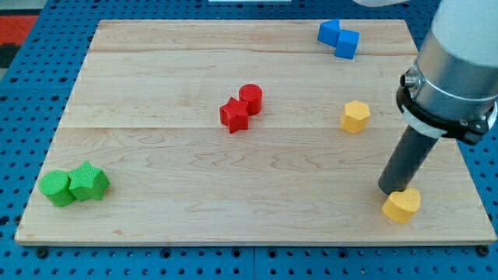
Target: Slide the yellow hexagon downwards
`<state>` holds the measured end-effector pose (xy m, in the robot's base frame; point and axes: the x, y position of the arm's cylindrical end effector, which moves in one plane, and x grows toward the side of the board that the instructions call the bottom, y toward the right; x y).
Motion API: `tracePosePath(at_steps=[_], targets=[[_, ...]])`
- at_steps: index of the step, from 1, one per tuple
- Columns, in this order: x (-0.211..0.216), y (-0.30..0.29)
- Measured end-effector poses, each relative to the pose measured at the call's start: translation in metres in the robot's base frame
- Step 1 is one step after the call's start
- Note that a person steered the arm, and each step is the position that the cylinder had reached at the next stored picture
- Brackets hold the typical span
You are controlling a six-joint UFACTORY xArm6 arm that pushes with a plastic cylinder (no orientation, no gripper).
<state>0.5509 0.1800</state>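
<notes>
The yellow hexagon (355,117) lies on the wooden board (194,202) at the view's right, a bit above mid-height. My tip (391,190) is below and right of it, well apart from it. The tip rests against the upper left side of a second yellow block, heart-like in shape (402,206), near the board's bottom right corner. The arm's grey body (455,70) rises above the rod at the right edge.
A red star (233,116) touches a red cylinder (251,99) at the board's middle. Two blue blocks (338,37) sit together at the top right. A green cylinder (57,188) and green star (89,182) sit together at the bottom left.
</notes>
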Motion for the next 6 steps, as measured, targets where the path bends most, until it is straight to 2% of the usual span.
tracePosePath(at_steps=[3, 4, 5, 6], targets=[[-0.135, 0.04], [-0.151, 0.002], [-0.14, -0.036], [-0.12, -0.036]])
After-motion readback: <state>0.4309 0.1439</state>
